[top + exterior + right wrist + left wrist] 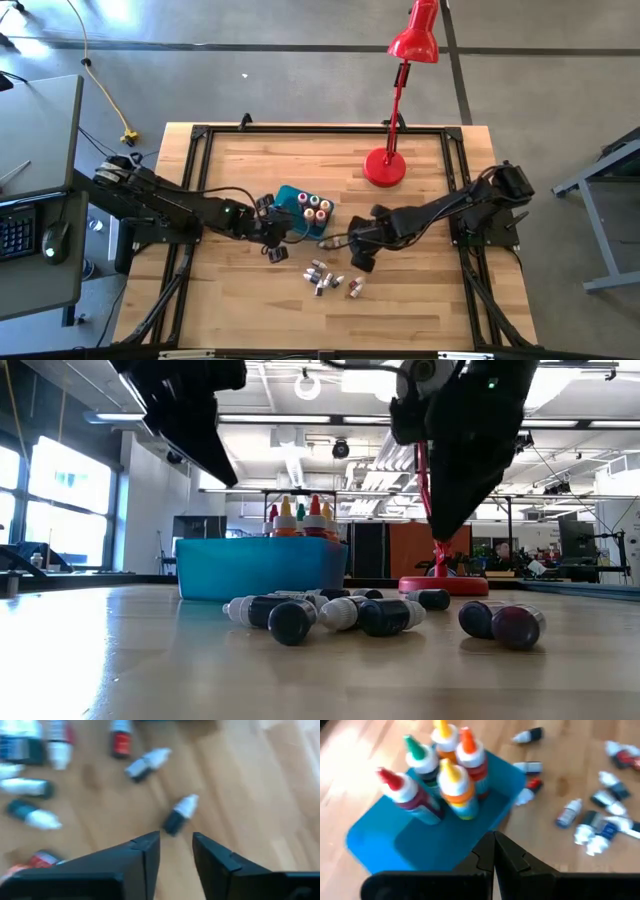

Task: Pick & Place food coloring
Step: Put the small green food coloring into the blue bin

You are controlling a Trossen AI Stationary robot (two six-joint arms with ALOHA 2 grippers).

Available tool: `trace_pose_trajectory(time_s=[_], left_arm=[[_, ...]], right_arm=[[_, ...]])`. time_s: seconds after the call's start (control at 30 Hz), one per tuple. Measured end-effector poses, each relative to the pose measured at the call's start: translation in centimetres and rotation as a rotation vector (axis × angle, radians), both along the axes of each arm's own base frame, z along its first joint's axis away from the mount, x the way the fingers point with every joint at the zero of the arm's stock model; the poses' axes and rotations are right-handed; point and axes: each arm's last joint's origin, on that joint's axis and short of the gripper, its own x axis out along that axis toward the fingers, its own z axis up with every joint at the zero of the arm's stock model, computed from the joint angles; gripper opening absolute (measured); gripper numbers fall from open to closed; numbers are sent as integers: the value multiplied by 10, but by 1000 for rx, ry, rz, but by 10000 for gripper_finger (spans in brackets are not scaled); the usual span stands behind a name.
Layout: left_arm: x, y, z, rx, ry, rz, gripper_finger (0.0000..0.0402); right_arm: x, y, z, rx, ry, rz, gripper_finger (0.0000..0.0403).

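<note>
Several bottles (322, 279) litter wooden table (420, 300); red lamp (395, 100) behind.

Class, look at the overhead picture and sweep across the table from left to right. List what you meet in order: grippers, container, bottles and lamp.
left gripper → teal-blue tub holding upright bottles → loose bottles lying on the wooden table → right gripper → red lamp

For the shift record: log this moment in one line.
left gripper: shut, by tub | right gripper: open, empty, over loose bottles | five bottles in tub
</note>
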Motion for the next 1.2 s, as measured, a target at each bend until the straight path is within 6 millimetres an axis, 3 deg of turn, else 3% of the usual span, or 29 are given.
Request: trace_pose_trajectory(time_s=[0.27, 0.43, 0.67, 1.07, 1.2], left_arm=[[6, -6, -13, -91, 76, -93, 9], [12, -10, -21, -115, 104, -174, 61], [25, -19, -25, -149, 37, -289, 132], [38, -68, -64, -163, 33, -431, 138], [39, -75, -69, -147, 18, -436, 138]], right_arm=[[8, -14, -20, -10, 54, -129, 133], [14, -20, -39, 31, 121, -143, 134], [18, -20, -40, 48, 93, -142, 134], [24, -20, -41, 74, 51, -140, 134], [24, -20, -44, 70, 60, -140, 133]])
